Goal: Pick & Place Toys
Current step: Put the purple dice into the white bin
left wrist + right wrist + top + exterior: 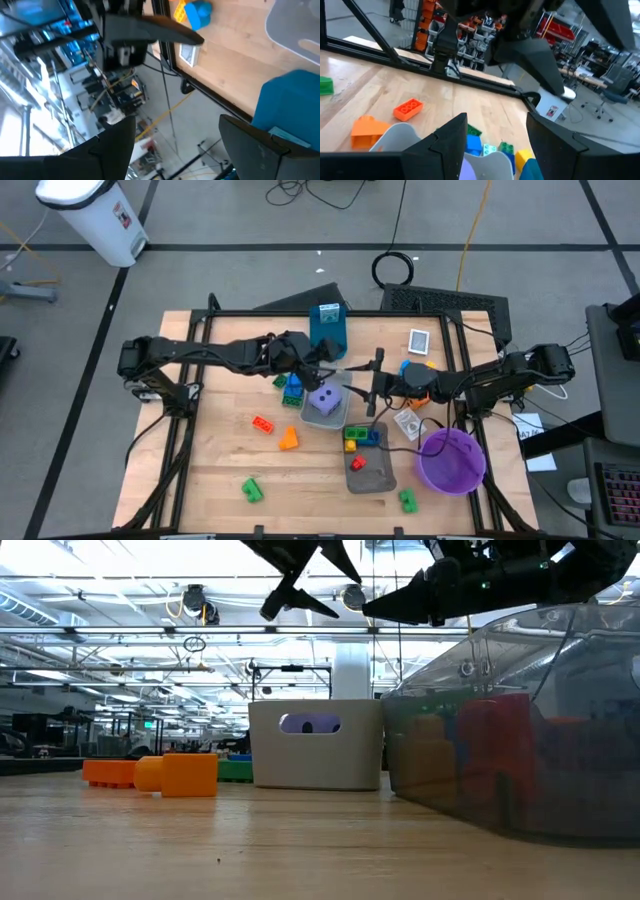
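Note:
The purple die lies in a small grey tray at the table's middle, with blue and green bricks beside it. A longer grey tray holds yellow, green, blue and red bricks. Orange bricks and green bricks lie loose on the wood. My left gripper hangs open and empty above the small tray's far side. My right gripper faces it from the right, open and empty, above the die.
A purple bowl stands at the near right. A teal box stands at the far edge. A blue and orange toy lies under the right arm, with cards nearby. The near left of the table has bare wood.

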Motion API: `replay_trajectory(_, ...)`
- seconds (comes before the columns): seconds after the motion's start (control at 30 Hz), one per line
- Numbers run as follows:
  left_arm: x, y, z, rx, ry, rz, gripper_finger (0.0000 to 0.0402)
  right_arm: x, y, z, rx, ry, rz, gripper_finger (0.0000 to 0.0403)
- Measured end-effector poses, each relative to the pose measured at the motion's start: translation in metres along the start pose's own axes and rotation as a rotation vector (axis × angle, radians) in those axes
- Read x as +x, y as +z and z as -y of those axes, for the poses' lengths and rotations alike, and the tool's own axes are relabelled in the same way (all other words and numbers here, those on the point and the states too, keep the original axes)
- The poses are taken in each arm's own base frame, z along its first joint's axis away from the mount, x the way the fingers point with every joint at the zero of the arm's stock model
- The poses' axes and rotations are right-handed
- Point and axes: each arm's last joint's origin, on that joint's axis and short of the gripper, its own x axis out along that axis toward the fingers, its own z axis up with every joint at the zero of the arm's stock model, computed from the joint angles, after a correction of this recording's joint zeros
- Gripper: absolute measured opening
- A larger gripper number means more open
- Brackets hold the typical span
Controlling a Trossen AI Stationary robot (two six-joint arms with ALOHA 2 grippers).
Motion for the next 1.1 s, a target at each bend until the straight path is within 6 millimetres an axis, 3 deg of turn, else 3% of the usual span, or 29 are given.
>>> replay_trajectory(0.23, -0.005, 0.016, -0.004, 0.072, 0.016, 0.04, 0.0292, 0.0, -0.006, -0.002, 0.057, 0.019, -0.064, 0.0196)
replay_trajectory(0.37, -0.007, 0.021, -0.005, -0.037, 0.019, 0.055, 0.0292, 0.0, -0.009, -0.003, 0.099, 0.028, -0.094, 0.0196)
replay_trajectory(0.47, -0.008, 0.022, -0.005, -0.341, 0.011, 0.06, 0.0292, -0.001, -0.009, -0.004, 0.162, 0.05, -0.09, 0.0196)
replay_trajectory(0.63, -0.007, 0.017, -0.007, -1.071, 0.022, 0.038, 0.0292, 0.0, -0.011, -0.008, 0.282, 0.138, -0.102, 0.0196)
replay_trajectory(0.73, -0.005, 0.012, 0.001, -1.363, -0.04, -0.007, 0.0292, 0.001, -0.015, -0.014, 0.329, 0.194, -0.129, 0.0196)
replay_trajectory(0.97, -0.006, 0.016, 0.036, -1.648, -0.496, -0.003, 0.0292, 0.005, -0.026, -0.037, 0.316, 0.262, -0.174, 0.0196)
replay_trajectory(1.1, -0.004, 0.028, 0.049, -1.694, -0.603, 0.075, 0.0292, 0.01, -0.028, -0.041, 0.32, 0.261, -0.145, 0.0196)
